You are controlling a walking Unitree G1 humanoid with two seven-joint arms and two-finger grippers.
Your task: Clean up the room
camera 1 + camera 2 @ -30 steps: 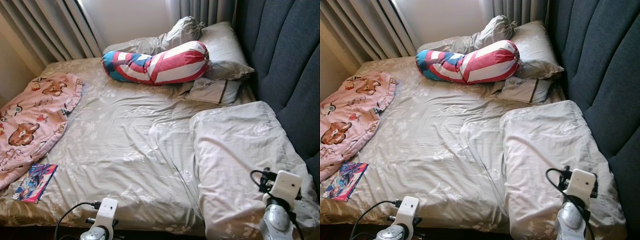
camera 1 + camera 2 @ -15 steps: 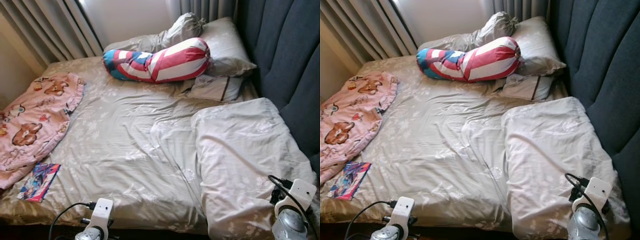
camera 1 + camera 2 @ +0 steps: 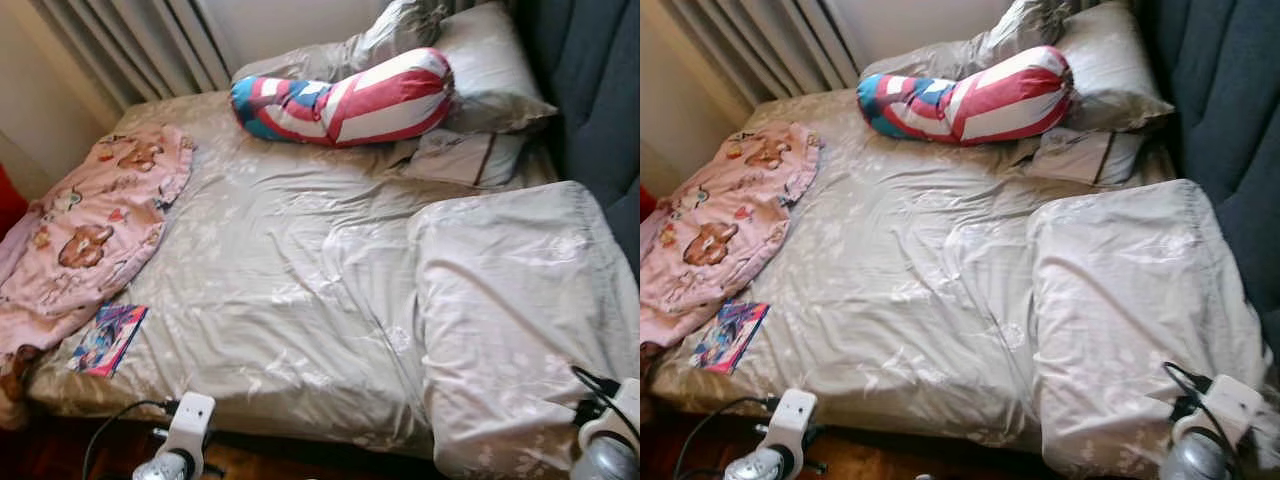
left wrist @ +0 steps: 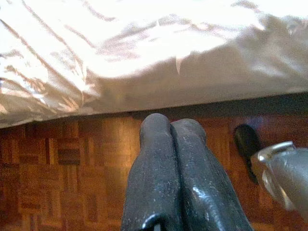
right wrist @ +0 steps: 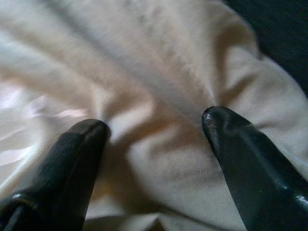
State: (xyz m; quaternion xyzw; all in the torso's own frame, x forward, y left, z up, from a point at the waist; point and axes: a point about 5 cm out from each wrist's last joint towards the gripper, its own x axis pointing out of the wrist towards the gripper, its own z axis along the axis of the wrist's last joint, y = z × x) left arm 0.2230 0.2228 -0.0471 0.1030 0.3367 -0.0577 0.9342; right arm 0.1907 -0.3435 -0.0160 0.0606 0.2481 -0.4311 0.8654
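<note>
While spread wide, right end effector presses pillow

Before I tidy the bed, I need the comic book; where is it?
The comic book lies flat near the bed's front-left corner in the left eye view, just below the pink blanket and ahead of the left hand's arm.

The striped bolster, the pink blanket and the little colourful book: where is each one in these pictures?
striped bolster (image 3: 345, 97): left eye view, on its red and white middle.
pink blanket (image 3: 95, 225): left eye view, on its middle, near a bear print.
colourful book (image 3: 730, 335): right eye view, on the middle of its cover.
</note>
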